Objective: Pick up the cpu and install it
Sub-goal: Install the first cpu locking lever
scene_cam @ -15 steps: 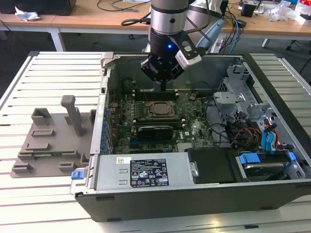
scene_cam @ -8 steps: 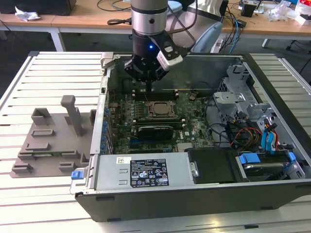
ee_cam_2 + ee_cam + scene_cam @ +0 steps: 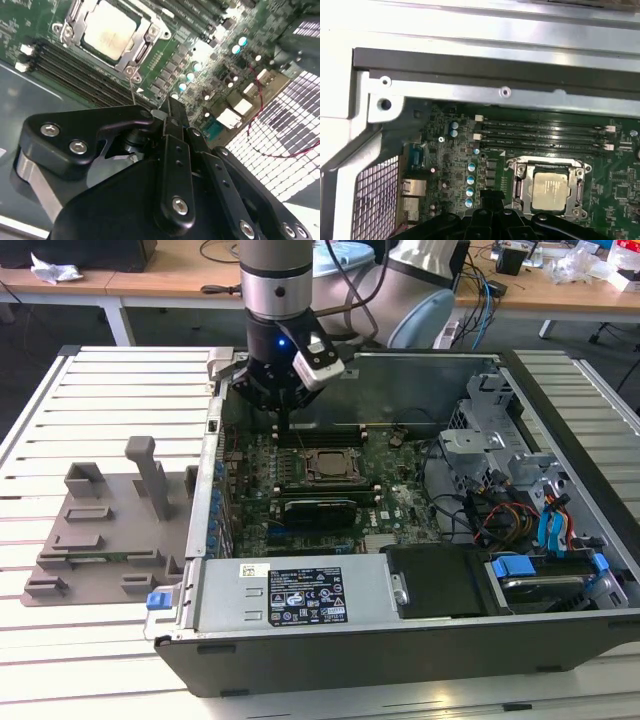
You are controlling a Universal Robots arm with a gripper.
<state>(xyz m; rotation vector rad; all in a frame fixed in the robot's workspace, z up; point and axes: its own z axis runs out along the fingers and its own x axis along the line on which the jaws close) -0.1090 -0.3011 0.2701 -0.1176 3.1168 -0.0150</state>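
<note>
The cpu [image 3: 110, 32] [image 3: 550, 192], a silver-grey square chip, lies flat inside the metal-framed socket [image 3: 327, 466] on the green motherboard of the open computer case [image 3: 400, 375]. My gripper [image 3: 284, 428] [image 3: 167, 104] [image 3: 490, 194] hangs above the board beside the socket, toward the case's rear wall and the memory slots. Its black fingers are pressed together, shut, with nothing between them. It does not touch the cpu.
A grey plastic tray [image 3: 110, 530] with upright posts sits on the slatted table at the exterior view's left. Inside the case are memory slots [image 3: 545, 132], a power supply [image 3: 300, 595], a drive cage [image 3: 500, 440] and loose cables [image 3: 500, 515].
</note>
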